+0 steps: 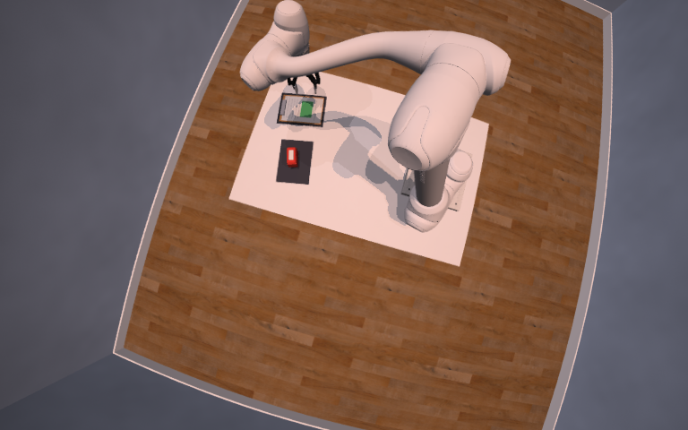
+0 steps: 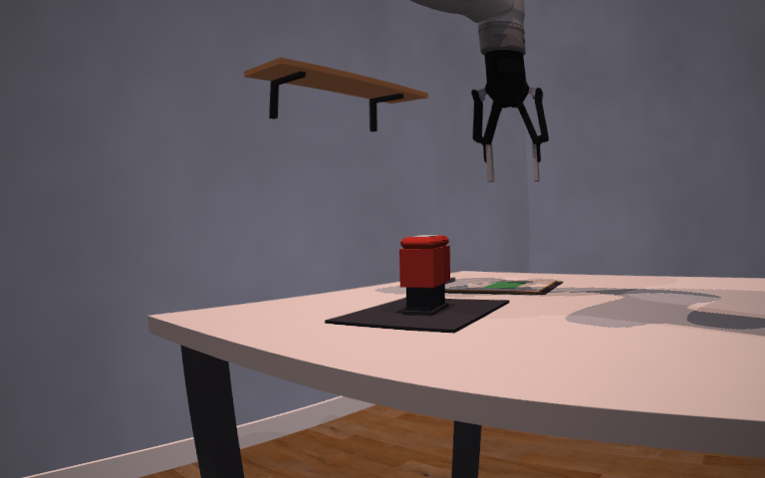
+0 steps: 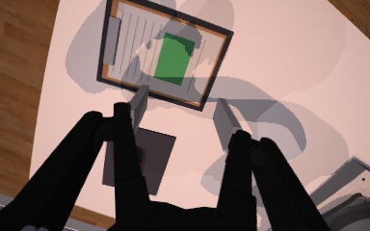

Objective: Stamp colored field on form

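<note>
The red stamp [image 1: 291, 156] [image 2: 424, 266] stands upright on the black mat [image 1: 294, 175] [image 2: 375, 320] [image 3: 159, 149] on the white table [image 1: 337, 212] [image 2: 553, 366]. In the wrist view a finger hides almost all of the stamp. The form [image 1: 288, 106] [image 2: 474, 284] [image 3: 133, 43] lies flat on a clipboard beyond the mat, and its green field [image 1: 306, 108] [image 2: 504, 285] [image 3: 173, 59] is bare. My gripper [image 1: 304, 88] [image 2: 512, 177] [image 3: 182, 102] hangs high above the table near the form's edge. Its fingers stand partly apart with nothing between them.
A wooden wall shelf [image 2: 333, 80] hangs behind, above table height. The arm's base [image 1: 430, 207] [image 3: 360, 188] stands on the table's right side. The arm casts grey shadows across the table top. Wooden floor surrounds the table.
</note>
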`<state>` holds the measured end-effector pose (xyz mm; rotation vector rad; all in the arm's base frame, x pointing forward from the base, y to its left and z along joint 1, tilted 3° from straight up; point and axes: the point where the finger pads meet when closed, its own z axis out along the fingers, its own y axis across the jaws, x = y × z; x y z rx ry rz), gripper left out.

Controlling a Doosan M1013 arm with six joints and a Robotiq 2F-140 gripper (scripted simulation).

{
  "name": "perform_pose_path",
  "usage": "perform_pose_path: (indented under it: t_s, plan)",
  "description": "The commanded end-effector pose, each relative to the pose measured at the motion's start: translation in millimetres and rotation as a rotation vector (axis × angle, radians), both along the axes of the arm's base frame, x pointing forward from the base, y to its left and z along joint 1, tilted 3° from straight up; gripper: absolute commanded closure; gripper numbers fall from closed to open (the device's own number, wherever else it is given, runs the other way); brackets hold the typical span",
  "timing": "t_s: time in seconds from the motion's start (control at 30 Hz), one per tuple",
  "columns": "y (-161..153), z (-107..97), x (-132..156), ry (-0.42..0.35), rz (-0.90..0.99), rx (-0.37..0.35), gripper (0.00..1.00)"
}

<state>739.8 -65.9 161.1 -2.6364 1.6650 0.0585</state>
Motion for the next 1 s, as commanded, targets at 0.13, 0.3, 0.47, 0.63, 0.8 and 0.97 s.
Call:
perform_pose_path:
  t_s: [0.13, 0.3, 0.47, 0.63, 0.8, 0.97]
  plan:
    - [47.2, -5.8, -7.4, 0.000, 0.001, 0.001, 0.50]
    - [116.3, -14.4, -18.3, 0.000, 0.001, 0.001, 0.50]
    - [189.9, -23.6, -29.8, 0.000, 0.001, 0.001, 0.50]
    - [228.1, -28.4, -35.8, 0.000, 0.001, 0.001, 0.50]
    - [271.4, -33.8, -42.6, 0.000, 0.001, 0.001, 0.50]
    - [285.8, -35.6, -44.9, 0.000, 0.001, 0.001, 0.50]
